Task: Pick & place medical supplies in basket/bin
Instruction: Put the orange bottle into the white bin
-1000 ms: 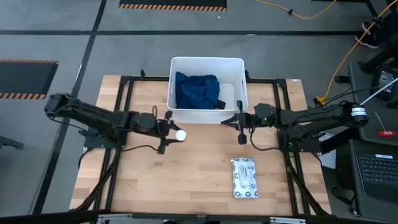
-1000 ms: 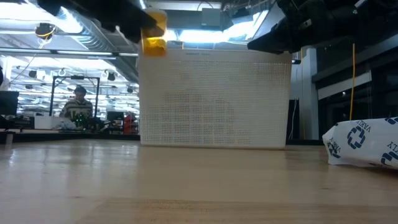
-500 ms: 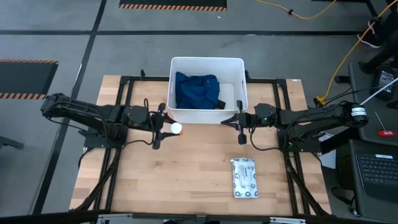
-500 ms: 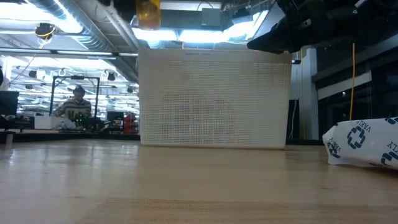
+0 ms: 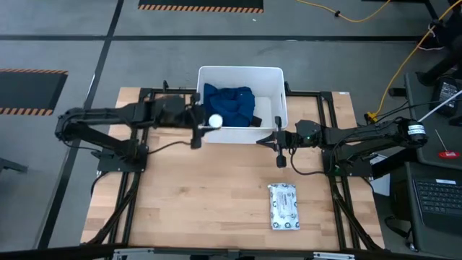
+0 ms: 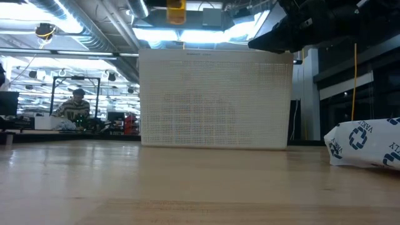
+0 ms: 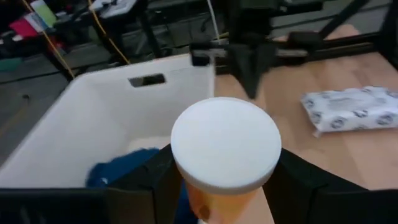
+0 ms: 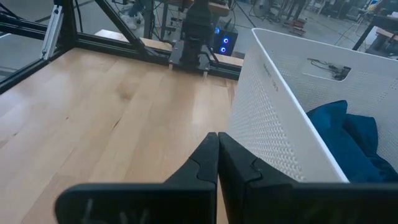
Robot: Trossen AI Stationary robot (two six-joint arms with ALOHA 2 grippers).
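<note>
The white-orange bottle (image 5: pixel 214 120) is clamped in the left gripper (image 5: pixel 206 123) over the tub's (image 5: pixel 242 71) front rim, left of its middle. The right gripper (image 5: pixel 279 141), fingers closed together and empty, is held outside the tub's right front corner. The packet's (image 6: pixel 365 144) print, partly cut off, can be read only in part; the blue cloth (image 5: pixel 228 105) lies inside the tub.

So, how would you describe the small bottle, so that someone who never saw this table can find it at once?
Find the white tub at the table's far edge; a dark blue cloth lies inside. At its front wall, left of the middle, the left gripper holds the bottle above the rim. Alone here, it is small and round, with an orange body and white cap.
</note>
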